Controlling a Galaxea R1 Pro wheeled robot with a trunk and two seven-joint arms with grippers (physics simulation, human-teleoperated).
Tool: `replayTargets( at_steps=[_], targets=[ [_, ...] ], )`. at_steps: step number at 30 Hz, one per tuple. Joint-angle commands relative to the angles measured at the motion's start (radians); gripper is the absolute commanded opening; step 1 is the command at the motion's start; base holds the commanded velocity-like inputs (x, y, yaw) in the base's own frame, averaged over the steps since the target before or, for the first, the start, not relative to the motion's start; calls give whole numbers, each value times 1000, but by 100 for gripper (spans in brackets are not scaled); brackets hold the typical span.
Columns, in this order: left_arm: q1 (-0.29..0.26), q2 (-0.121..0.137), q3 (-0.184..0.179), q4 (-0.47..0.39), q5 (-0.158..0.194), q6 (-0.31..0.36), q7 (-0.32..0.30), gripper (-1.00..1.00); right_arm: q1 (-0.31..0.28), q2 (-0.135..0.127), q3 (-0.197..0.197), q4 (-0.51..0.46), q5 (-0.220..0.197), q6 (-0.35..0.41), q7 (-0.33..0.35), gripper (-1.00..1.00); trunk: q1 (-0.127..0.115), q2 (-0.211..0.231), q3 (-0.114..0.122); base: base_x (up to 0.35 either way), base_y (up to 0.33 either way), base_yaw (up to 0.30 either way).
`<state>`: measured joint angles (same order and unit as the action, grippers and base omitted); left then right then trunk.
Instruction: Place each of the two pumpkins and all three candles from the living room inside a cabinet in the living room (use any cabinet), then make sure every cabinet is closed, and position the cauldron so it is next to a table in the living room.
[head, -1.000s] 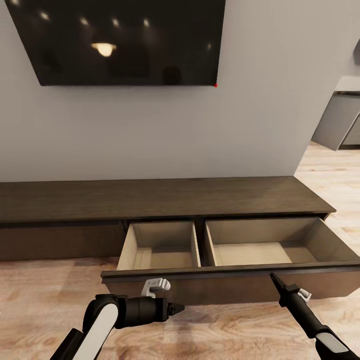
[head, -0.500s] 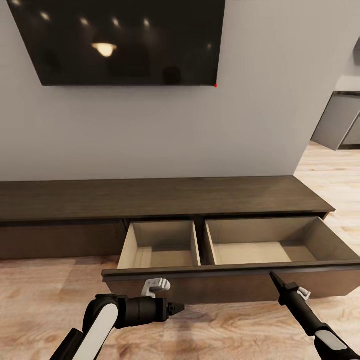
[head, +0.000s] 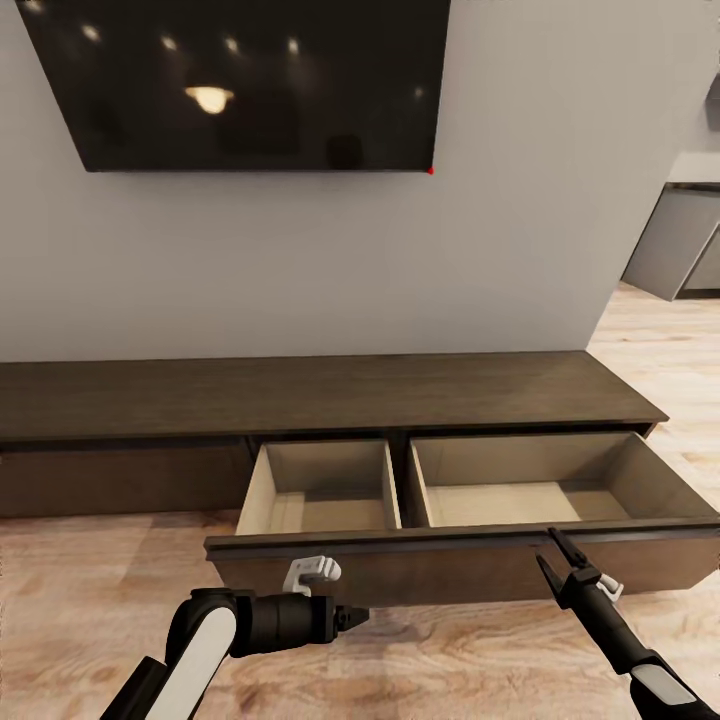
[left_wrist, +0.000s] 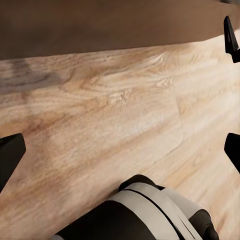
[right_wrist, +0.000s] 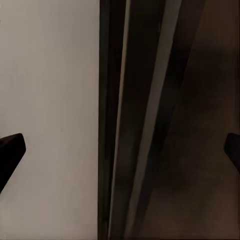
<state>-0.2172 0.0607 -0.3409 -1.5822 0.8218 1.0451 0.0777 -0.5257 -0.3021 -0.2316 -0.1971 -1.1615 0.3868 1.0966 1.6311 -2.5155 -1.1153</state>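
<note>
The dark brown cabinet runs along the wall, with one wide drawer pulled out. Both of its beige compartments hold nothing. My right gripper is open at the top rim of the drawer front; in the right wrist view its fingers straddle that rim. My left gripper hangs low in front of the drawer front, pointing right, open over the floor with nothing between its fingers. The pumpkins, candles, cauldron and table are out of view.
A black TV hangs on the grey wall above the cabinet. Light wood plank floor lies in front of the pulled-out drawer. At the far right, grey kitchen units stand beyond the wall's end.
The right gripper's fingers have spread apart at the drawer front's top rim. The left arm has stayed put, and the drawer has hardly moved.
</note>
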Motion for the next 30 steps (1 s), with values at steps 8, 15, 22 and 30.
replayTargets(
  at_steps=[8,15,22,30],
  targets=[
    [-1,1,-1,-1,8,2,8,100,0,0,3,1,-9,9,1,100,0,0,-1,-113,0,0],
    [-1,1,-1,-1,8,2,8,100,0,0,3,1,-9,9,-7,100,0,0,-1,-117,0,0],
    [-1,0,-1,-1,8,2,8,100,0,0,3,1,-8,9,-19,100,0,0,-1,-20,0,0],
    [-1,-1,-1,-1,8,2,8,100,0,-2,3,1,-8,9,-21,100,-2,1,15,-2,0,0]
  ],
)
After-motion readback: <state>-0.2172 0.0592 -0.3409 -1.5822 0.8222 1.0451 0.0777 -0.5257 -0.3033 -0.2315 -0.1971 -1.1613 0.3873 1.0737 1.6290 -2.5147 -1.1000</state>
